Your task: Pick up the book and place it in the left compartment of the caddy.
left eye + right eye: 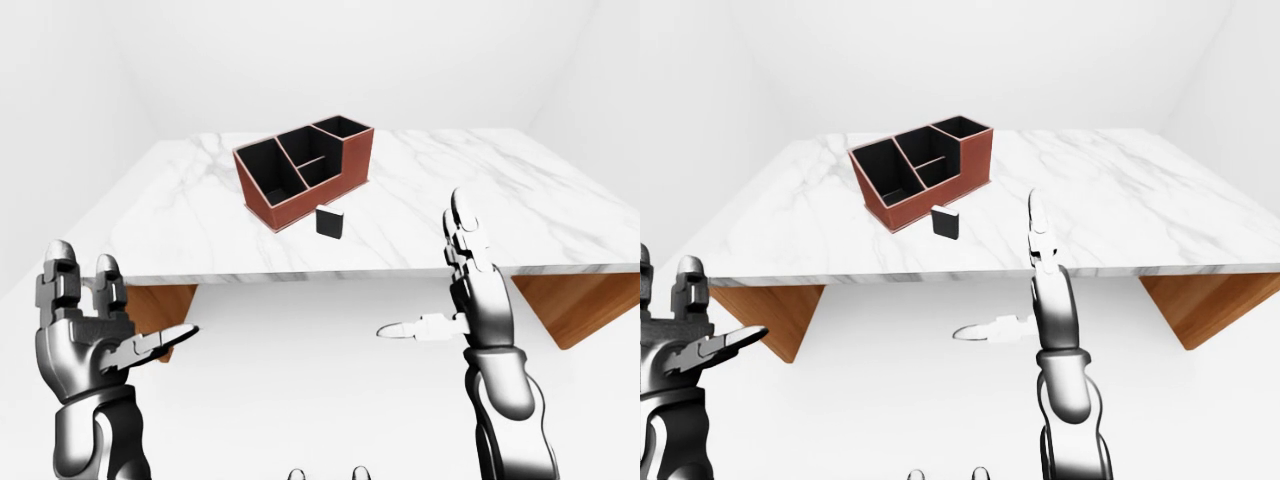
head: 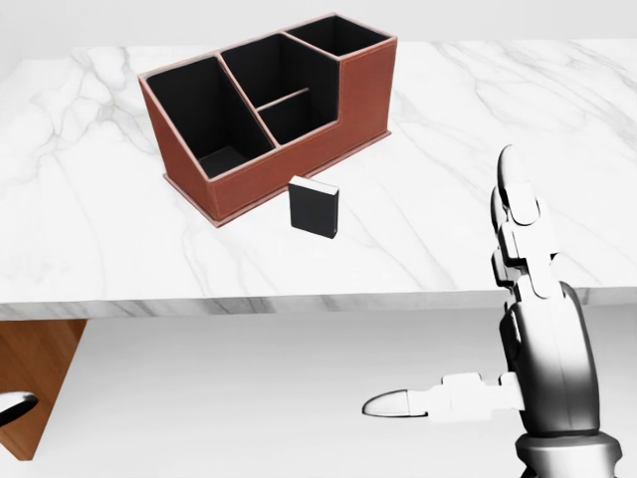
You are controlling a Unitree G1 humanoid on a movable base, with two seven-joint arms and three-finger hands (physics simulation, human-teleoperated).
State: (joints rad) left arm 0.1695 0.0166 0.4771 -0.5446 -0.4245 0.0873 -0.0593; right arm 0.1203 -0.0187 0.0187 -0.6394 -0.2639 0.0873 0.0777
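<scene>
Upright at mid-frame in the head view, the book [image 2: 315, 208] stands just below the caddy [image 2: 360, 98]; likely light, stiff, pinchable across its covers. Right hand [image 2: 532, 329] and left hand [image 1: 85, 335] are spread, empty.

A white marble tabletop [image 1: 520, 200] with grey veining is seen across the middle of the left-eye view, its near edge running level just below mid-frame. Brown wooden supports [image 1: 565, 305] are seen beneath it at lower right and lower left. Plain white walls [image 1: 300, 60] fill the upper part of the frame.
</scene>
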